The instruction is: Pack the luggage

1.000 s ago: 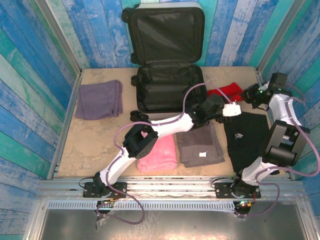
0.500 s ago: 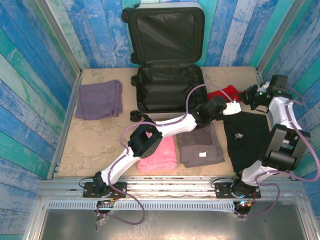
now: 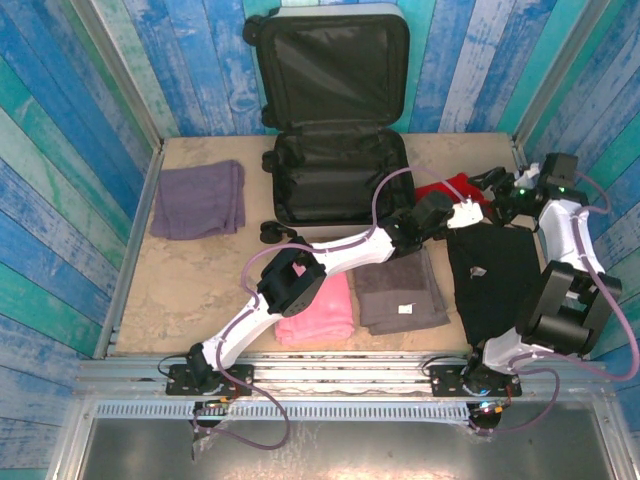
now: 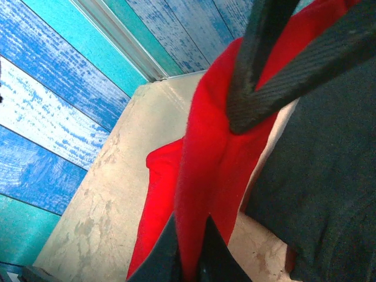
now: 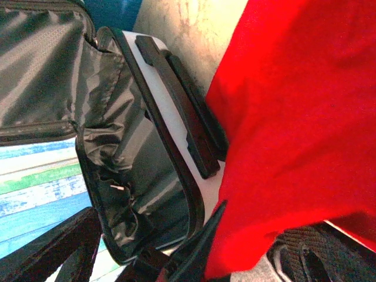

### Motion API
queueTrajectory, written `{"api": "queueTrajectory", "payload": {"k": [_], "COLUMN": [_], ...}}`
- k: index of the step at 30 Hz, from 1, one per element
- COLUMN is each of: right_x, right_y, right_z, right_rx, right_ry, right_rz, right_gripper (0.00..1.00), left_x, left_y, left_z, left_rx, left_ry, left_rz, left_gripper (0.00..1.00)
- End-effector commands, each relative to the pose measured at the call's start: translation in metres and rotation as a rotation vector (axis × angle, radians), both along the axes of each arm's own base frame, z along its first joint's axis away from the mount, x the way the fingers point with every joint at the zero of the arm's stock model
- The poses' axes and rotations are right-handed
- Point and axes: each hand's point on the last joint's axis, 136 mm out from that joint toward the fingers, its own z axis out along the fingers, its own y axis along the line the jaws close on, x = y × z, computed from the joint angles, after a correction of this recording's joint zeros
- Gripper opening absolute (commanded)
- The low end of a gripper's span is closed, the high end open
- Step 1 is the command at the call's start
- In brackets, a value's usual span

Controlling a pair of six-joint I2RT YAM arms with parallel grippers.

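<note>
From above, the luggage (image 3: 335, 150) lies open at the far middle of the worktop (image 3: 200, 280), its lid upright against the back wall. The left arm reaches across to the right, and the left tool (image 3: 470, 213) sits at a red cloth (image 3: 447, 186) just right of the luggage. The right tool (image 3: 497, 192) is close beside it, above a black cloth (image 3: 495, 265).

The left wrist view has the left tool pinched narrow on a fold of the red cloth.

In the right wrist view, the right tool stands wide, with part of the red cloth between its fingers. The red cloth lies beside one finger, and the luggage's handle and lining are beyond.
</note>
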Motion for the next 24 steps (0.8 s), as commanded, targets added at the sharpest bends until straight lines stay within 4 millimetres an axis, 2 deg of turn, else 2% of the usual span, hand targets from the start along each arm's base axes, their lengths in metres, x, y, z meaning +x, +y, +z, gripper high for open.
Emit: {"api": "queueTrajectory", "payload": {"k": [1,8,12,18,24], "right_x": [-0.016,-0.04,-0.049,-0.034,-0.026], "right_y": [0.005,0.008,0.004,-0.001,-0.004], "right_z": [-0.012,-0.013,-0.024,-0.041,-0.054], "right_rx": [0.011,0.016,0.03,0.133,0.16], "right_ry": [0.056,0.082,0.112,0.112,0.147], "right_rz": [0.015,-0.004,-0.052,-0.124,-0.167], "right_gripper": [0.84,0.88,0.89,0.9,0.9], "left_x": [0.0,0.002,-0.002,-0.011,-0.011], "left_y": [-0.007,-0.007,-0.008,-0.012,-0.012], "left_z": [-0.016,-0.011,-0.007,-0.001,0.003], "left_rx": [-0.029,-0.056,-0.068,-0.082,-0.094], "left_ry": [0.009,0.009,0.002,-0.016,-0.01], "left_rz": [0.006,0.03,0.021,-0.006,-0.004], "left_gripper": [0.0,0.0,0.0,0.0,0.0]}}
